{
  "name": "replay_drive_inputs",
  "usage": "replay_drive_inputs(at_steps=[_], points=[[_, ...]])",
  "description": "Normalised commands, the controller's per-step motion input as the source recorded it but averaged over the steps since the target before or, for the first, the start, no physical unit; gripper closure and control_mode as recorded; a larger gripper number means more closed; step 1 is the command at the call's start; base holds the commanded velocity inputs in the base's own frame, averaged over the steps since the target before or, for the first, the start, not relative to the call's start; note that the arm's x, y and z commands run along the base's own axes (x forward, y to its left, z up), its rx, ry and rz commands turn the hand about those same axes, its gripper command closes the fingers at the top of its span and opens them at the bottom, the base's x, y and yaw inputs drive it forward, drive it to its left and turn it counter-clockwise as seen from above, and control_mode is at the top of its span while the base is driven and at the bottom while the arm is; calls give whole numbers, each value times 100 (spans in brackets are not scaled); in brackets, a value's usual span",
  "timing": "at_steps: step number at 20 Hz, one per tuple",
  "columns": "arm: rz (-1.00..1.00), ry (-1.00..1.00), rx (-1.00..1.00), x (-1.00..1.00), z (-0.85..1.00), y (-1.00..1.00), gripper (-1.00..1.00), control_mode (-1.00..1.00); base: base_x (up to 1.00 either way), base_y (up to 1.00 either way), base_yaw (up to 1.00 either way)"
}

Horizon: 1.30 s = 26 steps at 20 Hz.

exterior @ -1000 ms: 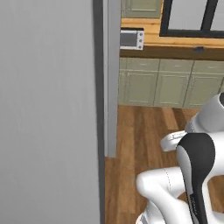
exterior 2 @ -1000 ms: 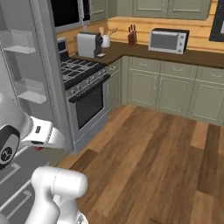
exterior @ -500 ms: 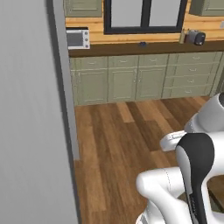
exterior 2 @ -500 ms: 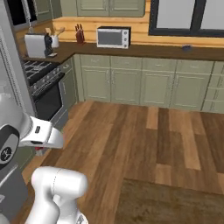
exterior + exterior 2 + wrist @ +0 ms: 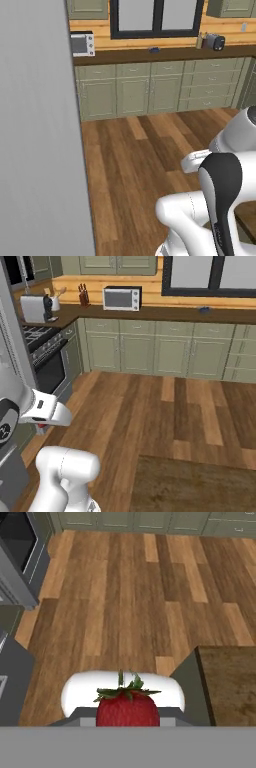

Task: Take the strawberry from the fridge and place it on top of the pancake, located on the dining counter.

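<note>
Carrying the strawberry (image 5: 128,708) between closed fingers, I am looking down the hand view at a kitchen floor, with the fruit sitting low in the picture, green leaves up, pinched at the sides. A corner of the dark wooden worktop (image 5: 230,684) is showing to the right of the berry in that view, just beyond its olive base, so I am judging the dining counter lies off to that side and slightly ahead of the grip. No pancake is visible on the stretch of worktop I can see, so its place along the top remains unknown to me. From the right base view the gripper (image 5: 44,426) is hanging low at the left, close by the stove (image 5: 42,351), a speck of red under the white wrist. In the left base view the fridge (image 5: 40,140) is filling the left side as a flat grey wall, well apart from the hand. The strawberry is already out; what I am reckoning remains is swinging toward the worktop, finding the pancake, and lowering the fruit onto it.
</note>
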Motion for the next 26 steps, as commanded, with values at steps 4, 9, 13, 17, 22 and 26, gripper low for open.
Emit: replay_drive_inputs(at_steps=[4,9,13,17,22,26], points=[[0,0,0,0,0,0,100,100,-100,-7,5],[0,0,0,0,0,0,100,100,-100,-4,11],[0,0,0,0,0,0,100,100,-100,-36,1],[0,0,0,0,0,0,100,100,-100,-38,0],[0,0,0,0,0,0,100,100,-100,-30,0],[0,0,0,0,0,0,100,100,-100,-32,0]])
